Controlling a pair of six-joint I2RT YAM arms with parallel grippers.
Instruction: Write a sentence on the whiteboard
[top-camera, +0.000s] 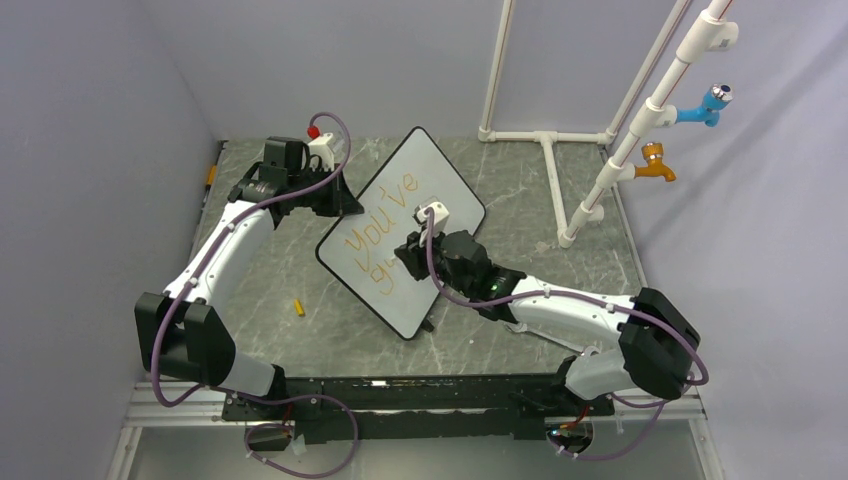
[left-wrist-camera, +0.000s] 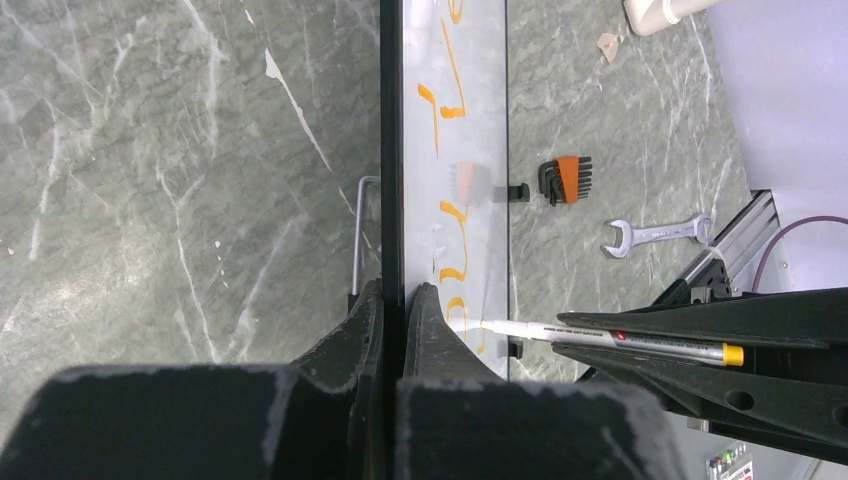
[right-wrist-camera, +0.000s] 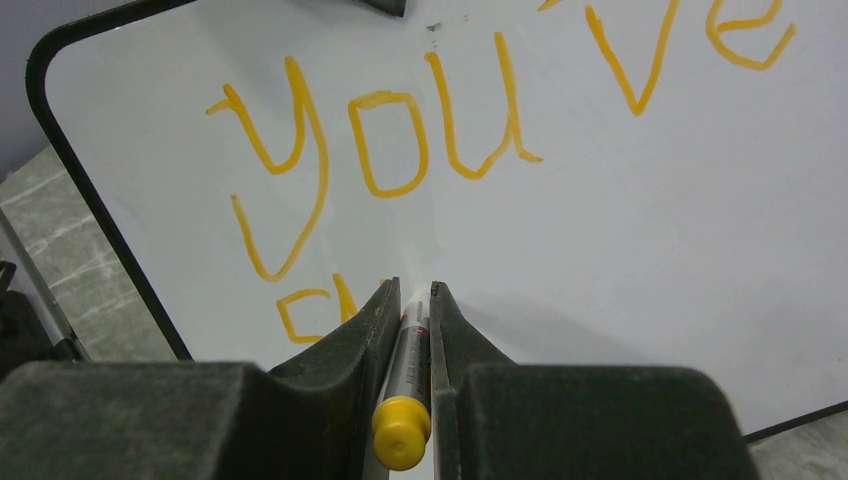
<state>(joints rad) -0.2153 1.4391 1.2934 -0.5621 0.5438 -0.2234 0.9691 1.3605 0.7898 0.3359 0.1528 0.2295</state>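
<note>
The whiteboard (top-camera: 421, 165) stands tilted on the table, white with a thin black rim. My left gripper (top-camera: 348, 205) is shut on its upper left edge; in the left wrist view the jaws (left-wrist-camera: 393, 300) pinch the rim of the whiteboard (left-wrist-camera: 470, 120). The sentence (top-camera: 385, 225) in orange reads "You've", with the first letters of a second line below. My right gripper (top-camera: 402, 258) is shut on a yellow-ended marker (right-wrist-camera: 405, 420) whose tip touches the board (right-wrist-camera: 620, 250) under the sentence (right-wrist-camera: 400, 140). The left wrist view shows the marker (left-wrist-camera: 600, 335) meeting the board.
A small yellow cap (top-camera: 298, 307) lies on the grey marble table left of the board. A white pipe frame (top-camera: 560, 150) with blue and orange fittings stands at the back right. To the right of the board in the left wrist view lie a hex key set (left-wrist-camera: 566, 180) and a wrench (left-wrist-camera: 655, 235).
</note>
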